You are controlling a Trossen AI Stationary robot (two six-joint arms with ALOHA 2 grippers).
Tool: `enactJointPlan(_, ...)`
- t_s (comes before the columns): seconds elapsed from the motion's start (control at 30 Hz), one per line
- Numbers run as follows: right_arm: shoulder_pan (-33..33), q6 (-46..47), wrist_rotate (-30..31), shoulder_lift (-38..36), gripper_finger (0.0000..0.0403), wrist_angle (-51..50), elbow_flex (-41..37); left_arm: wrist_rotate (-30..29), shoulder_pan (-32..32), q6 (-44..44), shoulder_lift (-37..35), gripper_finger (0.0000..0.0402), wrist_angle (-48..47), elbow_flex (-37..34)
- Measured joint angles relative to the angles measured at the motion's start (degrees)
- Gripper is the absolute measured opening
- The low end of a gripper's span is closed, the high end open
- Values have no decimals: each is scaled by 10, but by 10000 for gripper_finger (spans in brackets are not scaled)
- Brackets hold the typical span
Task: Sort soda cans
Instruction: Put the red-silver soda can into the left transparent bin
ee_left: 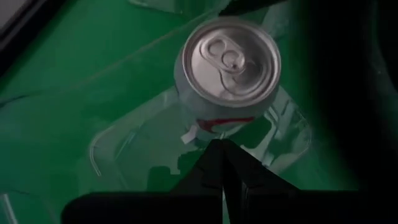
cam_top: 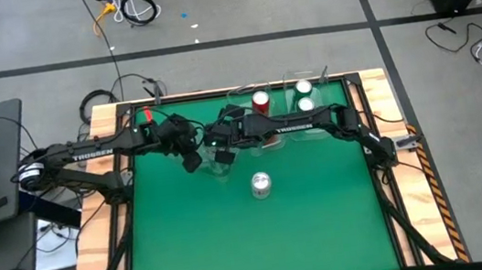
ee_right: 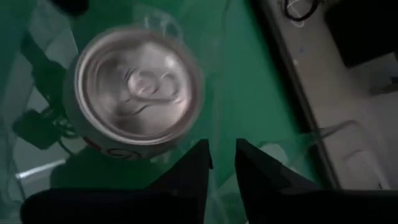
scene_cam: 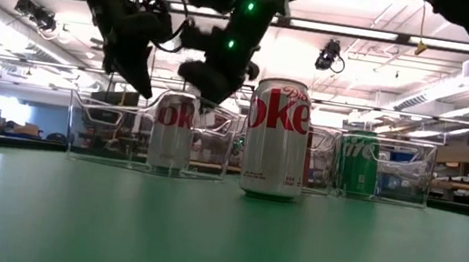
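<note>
A silver soda can (ee_left: 227,62) stands upright inside a clear plastic bin (ee_left: 124,137) at the table's far middle. My right gripper (ee_right: 224,158) hovers just above and beside this can (ee_right: 134,93), with a small gap between its fingers and nothing in it. My left gripper (ee_left: 222,165) is shut and empty, hanging over the same bin (scene_cam: 105,136) to the left of the can (scene_cam: 173,132). A second silver can (cam_top: 261,185) stands upright on the green mat, nearer the middle.
A red can (cam_top: 261,103) stands in a clear bin at the far edge. Two green cans (cam_top: 302,88) stand in a bin to its right. The near half of the mat (cam_top: 254,244) lies in front of the loose can. Wooden rails (cam_top: 384,99) border the table.
</note>
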Motion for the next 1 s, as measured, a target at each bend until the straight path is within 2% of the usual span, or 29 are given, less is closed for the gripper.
enactJointPlan(0.3,14,1,-11,-88,134,-37,0,-13,0,12,-30,0,-74,30)
enactJointPlan(0.43,29,43,-74,-148,166,-112,1,-13,0,12,-66,0,-95,35)
enactJointPlan(0.57,41,90,-186,-196,214,-184,0,-12,0,12,-109,0,-103,36)
enactJointPlan(0.67,50,121,-249,-215,254,-226,1,-17,0,15,-136,0,-118,36)
enactJointPlan(0.83,71,125,-293,-208,312,-275,0,-65,0,12,-168,0,-145,36)
enactJointPlan(0.93,87,115,-295,-191,333,-284,0,-55,0,14,-167,0,-136,36)
enactJointPlan(1.0,97,106,-304,-181,342,-294,0,-27,0,15,-155,0,-101,36)
